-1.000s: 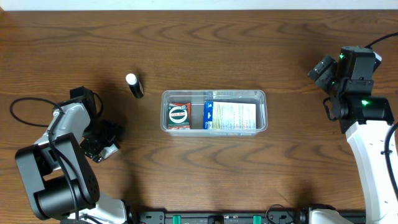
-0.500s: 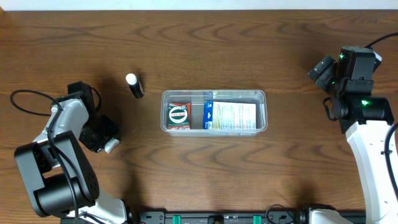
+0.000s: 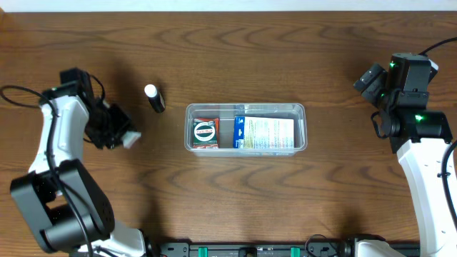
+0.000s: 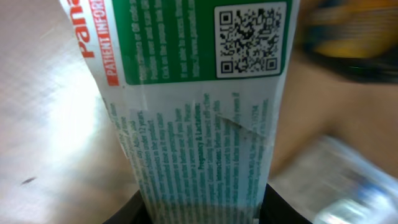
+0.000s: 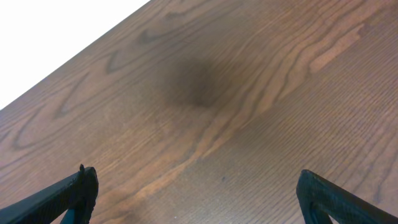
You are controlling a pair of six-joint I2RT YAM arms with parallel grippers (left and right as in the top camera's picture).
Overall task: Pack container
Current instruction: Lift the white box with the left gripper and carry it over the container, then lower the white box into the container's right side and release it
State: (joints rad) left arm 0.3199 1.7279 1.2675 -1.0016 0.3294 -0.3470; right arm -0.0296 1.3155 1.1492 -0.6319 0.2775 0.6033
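Note:
The clear plastic container [image 3: 245, 108] lies at the table's middle. Inside it are a red-and-green packet [image 3: 206, 133] on the left and a blue-and-white box [image 3: 264, 133] on the right. Well to its left, my left gripper [image 3: 120, 135] is shut on a white carton; only the carton's white end [image 3: 131, 140] shows in the overhead view. In the left wrist view this carton [image 4: 199, 93], with green print and a QR code, fills the space between the black fingers [image 4: 277, 208]. Far to the right, my right gripper [image 5: 202, 205] hangs open over bare wood, holding nothing.
A small black tube with a white cap [image 3: 154, 98] lies on the table between the left gripper and the container. A black cable [image 3: 18, 93] loops at the far left. The right arm [image 3: 410, 114] stands near the right edge.
The left jaws have shut on the white carton. The left gripper has carried it away from the front edge, slightly toward the container. The right arm has not moved.

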